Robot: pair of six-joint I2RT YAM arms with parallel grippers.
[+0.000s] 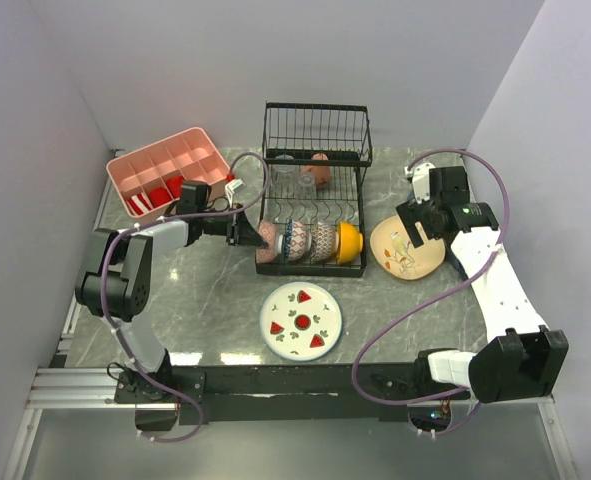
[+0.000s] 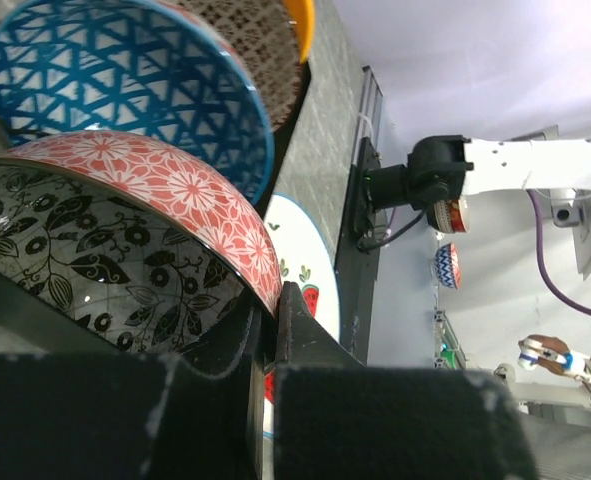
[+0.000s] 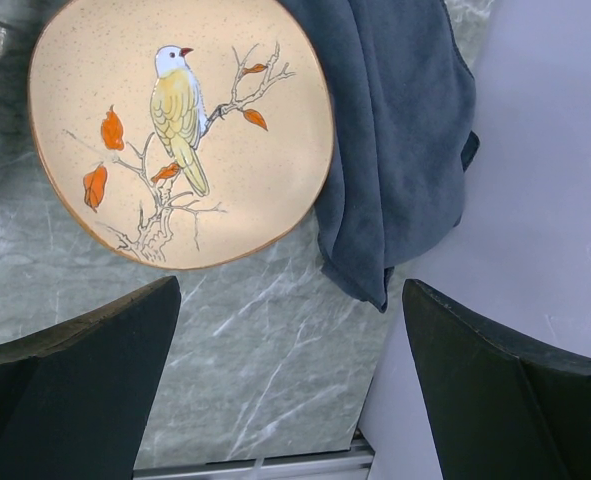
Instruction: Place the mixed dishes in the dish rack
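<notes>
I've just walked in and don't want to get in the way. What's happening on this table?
Two robot arms are loading dishes into a black wire dish rack. The left gripper is shut on the rim of a red floral bowl, holding it at the left end of the front row beside the blue bowl, brown bowl and orange bowl. The right gripper hangs open over the bird plate. The watermelon plate lies on the table, not yet loaded.
</notes>
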